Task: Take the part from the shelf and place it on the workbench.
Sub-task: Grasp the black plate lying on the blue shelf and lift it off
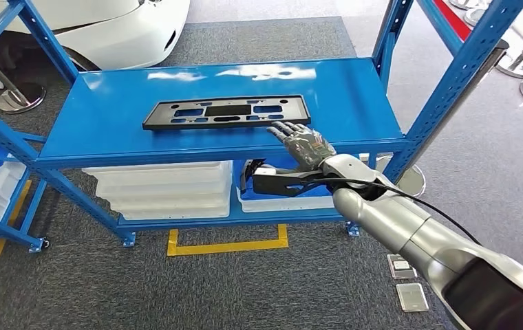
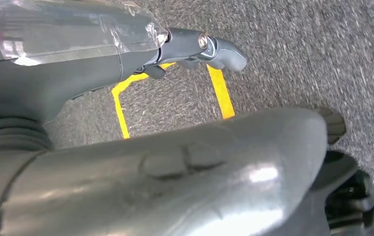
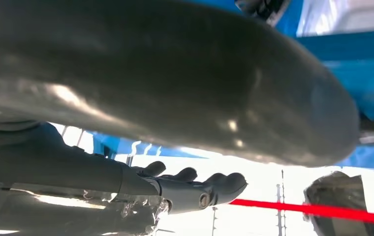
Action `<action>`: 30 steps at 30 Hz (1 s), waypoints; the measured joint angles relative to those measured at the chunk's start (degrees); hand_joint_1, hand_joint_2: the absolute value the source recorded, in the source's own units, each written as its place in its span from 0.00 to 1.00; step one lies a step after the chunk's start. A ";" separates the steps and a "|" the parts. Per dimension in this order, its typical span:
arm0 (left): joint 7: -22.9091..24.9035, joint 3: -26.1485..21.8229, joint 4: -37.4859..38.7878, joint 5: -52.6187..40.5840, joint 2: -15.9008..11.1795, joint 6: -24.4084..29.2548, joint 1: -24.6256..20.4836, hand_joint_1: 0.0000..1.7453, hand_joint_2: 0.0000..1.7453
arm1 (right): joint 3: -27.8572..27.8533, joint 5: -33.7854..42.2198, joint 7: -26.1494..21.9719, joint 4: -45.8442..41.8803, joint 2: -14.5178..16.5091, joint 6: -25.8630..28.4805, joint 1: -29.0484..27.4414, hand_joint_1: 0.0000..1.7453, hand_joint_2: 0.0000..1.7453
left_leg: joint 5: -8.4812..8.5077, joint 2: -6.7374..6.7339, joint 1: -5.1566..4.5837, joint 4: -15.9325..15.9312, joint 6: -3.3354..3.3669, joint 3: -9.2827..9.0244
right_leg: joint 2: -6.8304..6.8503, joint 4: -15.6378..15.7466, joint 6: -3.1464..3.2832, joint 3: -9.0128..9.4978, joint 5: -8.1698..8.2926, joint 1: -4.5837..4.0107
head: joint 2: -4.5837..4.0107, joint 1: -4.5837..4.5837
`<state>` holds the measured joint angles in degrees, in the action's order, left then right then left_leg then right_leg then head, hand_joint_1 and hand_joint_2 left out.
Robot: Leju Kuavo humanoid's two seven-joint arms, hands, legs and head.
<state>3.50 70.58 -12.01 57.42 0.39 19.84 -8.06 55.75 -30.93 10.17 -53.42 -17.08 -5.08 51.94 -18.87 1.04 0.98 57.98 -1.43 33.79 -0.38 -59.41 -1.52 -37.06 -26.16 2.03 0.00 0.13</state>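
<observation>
The right hand [image 1: 305, 142], fingers apart, reaches the part [image 1: 226, 112] near the shelf's [image 1: 107, 130] front edge; a shallow grip could let it slip.

Lay flat mid-shelf [image 1: 107, 124], the part [image 1: 226, 112], bare blue all round; right hand [image 1: 303, 142] just beside; uprights [image 1: 391, 34] flanked the opening.

The right arm [image 1: 410, 234] is showing smooth silver tube segments, darkening to a black joint nearest the camera. A thin black cable [image 1: 410, 196] is running along its top to the wrist. A black bracket is jutting from the wrist. The right hand [image 1: 305, 143] is showing silver, metallic, segmented fingers. The left hand [image 2: 200, 46] is showing dark grey fingers, a screw at one knuckle and crinkled clear film over its back.
</observation>
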 joint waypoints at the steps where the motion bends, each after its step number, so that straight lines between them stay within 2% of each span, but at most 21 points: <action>1: 0.01 0.00 0.01 0.01 0.02 0.04 0.02 0.00 0.00 | 0.03 -0.04 -0.07 0.05 0.05 -0.05 -0.02 0.00 0.00 | -0.34 0.03 -0.01 0.57 -0.35 0.14 | 0.05 -0.33 0.94 -0.12 -0.36 -0.14 | 0.00 0.04; 2: 0.01 0.00 0.01 0.00 0.03 0.08 0.07 0.00 0.00 | 0.05 -0.09 -0.14 0.07 0.11 -0.06 0.03 0.00 0.00 | -0.73 0.00 -0.02 0.95 -0.68 0.17 | 0.11 -0.72 1.74 -0.06 -0.05 -0.16 | 0.00 -0.08; 4: 0.02 0.00 0.01 -0.07 0.06 0.13 0.07 0.00 0.00 | 0.05 -0.19 -0.25 0.09 0.19 -0.03 0.33 0.00 0.00 | -1.97 -0.24 0.02 3.03 -1.19 0.65 | 0.12 -0.84 2.55 0.29 -0.26 -0.17 | 0.00 -0.56; 5: 0.02 0.00 0.01 -0.11 0.07 0.14 -0.01 0.00 0.00 | 0.05 -0.22 -0.32 0.09 0.23 -0.02 0.47 0.00 0.00 | -3.28 -0.38 0.08 5.54 -1.41 1.73 | 0.14 -0.80 2.82 0.50 -0.34 -0.20 | 0.00 -0.94; 7: 0.03 0.00 0.01 -0.17 0.09 0.14 -0.13 0.00 0.00 | 0.05 -0.27 -0.40 0.09 0.25 -0.01 0.58 0.00 0.00 | -6.59 -0.54 0.12 12.86 -1.65 5.42 | 0.21 -0.80 3.18 0.70 -0.56 -0.42 | 0.00 -1.78; 8: 0.04 0.00 0.01 -0.17 0.09 0.14 -0.13 0.00 0.00 | 0.05 -0.28 -0.41 0.09 0.25 -0.01 0.57 0.00 0.00 | -7.76 -0.56 0.12 16.05 -1.65 7.22 | 0.25 -0.80 3.30 0.77 -0.64 -0.57 | 0.00 -2.09; 9: 0.06 0.00 0.01 -0.18 0.09 0.14 -0.08 0.00 0.00 | 0.05 -0.30 -0.41 0.09 0.25 -0.01 0.55 0.00 0.00 | -7.98 -0.57 0.08 17.57 -1.51 8.24 | 0.26 -0.81 3.38 0.85 -0.71 -0.72 | 0.00 -2.30; 10: 0.08 0.00 0.01 -0.18 0.09 0.14 -0.03 0.00 0.00 | 0.05 -0.32 -0.42 0.09 0.25 -0.01 0.56 0.00 0.00 | -7.08 -0.57 -0.01 16.92 -1.23 8.22 | 0.25 -0.80 3.43 0.98 -0.77 -0.87 | 0.00 -2.49; 11: 0.09 0.00 0.01 -0.19 0.09 0.14 0.00 0.00 0.00 | 0.05 -0.33 -0.42 0.09 0.25 -0.01 0.59 0.00 0.00 | -5.25 -0.57 -0.18 14.21 -0.80 7.18 | 0.23 -0.78 3.44 1.17 -0.84 -1.01 | 0.00 -2.62; 13: 0.09 0.00 0.01 -0.21 0.08 0.16 -0.02 0.00 0.00 | 0.05 -0.35 -0.42 0.09 0.31 -0.01 0.71 0.00 0.00 | -1.39 -0.68 -0.74 6.37 0.34 3.99 | 0.22 -0.72 3.38 1.51 -0.97 -1.24 | 0.00 -2.81; 15: 0.09 0.00 0.01 -0.24 0.08 0.19 -0.11 0.00 0.00 | 0.05 -0.36 -0.42 0.09 0.39 0.00 0.79 0.00 0.00 | -0.26 -0.97 -1.29 2.00 1.07 2.58 | 0.28 -0.58 3.07 1.60 -1.07 -1.31 | 0.00 -2.84; 16: 0.09 0.00 0.01 -0.25 0.08 0.20 -0.12 0.00 0.00 | 0.05 -0.38 -0.43 0.09 0.43 0.00 0.80 0.00 0.00 | -0.47 -1.09 -1.45 1.58 1.26 2.67 | 0.36 -0.47 2.81 1.64 -1.12 -1.32 | 0.00 -2.83; 19: 0.13 0.01 0.01 -0.32 0.17 0.22 -0.06 0.00 0.00 | 0.05 -0.71 -0.46 0.10 0.49 0.01 0.93 0.00 0.00 | 0.69 -1.12 -1.17 0.37 1.87 1.75 | 0.53 -1.18 1.95 1.64 -1.98 -1.28 | 0.00 -2.50; 21: 0.17 0.01 0.01 -0.34 0.25 0.31 -0.12 0.00 0.00 | 0.05 -0.98 -0.54 0.11 0.48 0.01 1.08 0.00 0.00 | 1.22 -1.10 -1.01 -0.35 2.22 1.11 | 0.48 -5.89 1.65 -0.43 -4.75 -1.28 | 0.00 -1.85; 23: 0.21 0.00 0.01 -0.33 0.30 0.37 -0.17 0.00 0.00 | 0.05 -1.13 -0.66 0.14 0.49 0.01 0.98 0.00 0.00 | 1.17 -1.05 -1.17 -0.32 2.50 1.10 | 0.46 -13.00 1.45 -4.00 -7.78 -1.28 | 0.00 -1.30; 24: 0.22 0.00 0.01 -0.33 0.36 0.37 -0.16 0.00 0.00 | 0.05 -1.22 -0.74 0.17 0.49 0.01 0.87 0.00 0.00 | 1.06 -0.98 -1.25 -0.22 2.57 1.09 | 0.46 -15.12 1.41 -5.18 -8.10 -1.28 | 0.00 -1.05; 25: 0.24 0.00 0.01 -0.32 0.44 0.38 -0.13 0.00 0.00 | 0.05 -1.31 -0.83 0.20 0.49 0.01 0.82 0.00 0.00 | 0.90 -0.91 -1.31 -0.07 2.61 1.07 | 0.46 -15.19 1.42 -5.41 -7.31 -1.28 | 0.00 -0.78; 26: 0.26 0.00 0.01 -0.30 0.51 0.41 -0.11 0.00 0.00 | 0.05 -1.42 -0.94 0.24 0.49 0.02 0.85 0.00 0.00 | 0.70 -0.83 -1.35 0.15 2.60 1.02 | 0.46 -13.01 1.49 -4.57 -5.55 -1.28 | 0.00 -0.48; 28: 0.26 0.00 0.01 -0.19 0.63 0.50 -0.14 0.00 0.00 | 0.05 -1.64 -1.25 0.28 0.53 0.07 1.13 0.00 0.00 | 0.12 -0.74 -1.50 0.77 2.35 1.07 | 0.47 -5.45 1.92 -1.26 -1.78 -1.42 | 0.00 -0.01; 29: 0.26 0.00 0.01 -0.10 0.67 0.53 -0.15 0.00 0.00 | 0.05 -1.75 -1.40 0.32 0.60 0.11 1.26 0.00 0.00 | -0.14 -0.71 -1.58 1.07 2.16 1.17 | 0.46 -2.55 2.20 -0.02 -0.77 -1.53 | 0.00 0.10; 30: 0.26 0.00 0.01 -0.03 0.71 0.55 -0.14 0.00 0.00 | 0.05 -1.85 -1.52 0.35 0.70 0.14 1.35 0.00 0.00 | -0.32 -0.70 -1.62 1.29 1.95 1.28 | 0.47 -0.90 2.47 0.67 -0.45 -1.65 | 0.00 0.09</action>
<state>3.76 70.58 -12.00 57.39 1.10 20.39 -8.20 55.80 -32.77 8.65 -53.06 -16.38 -4.94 53.29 -19.19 0.34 -0.64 59.27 0.52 35.08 0.09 -60.31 0.95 -36.39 -26.61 0.38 0.00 0.22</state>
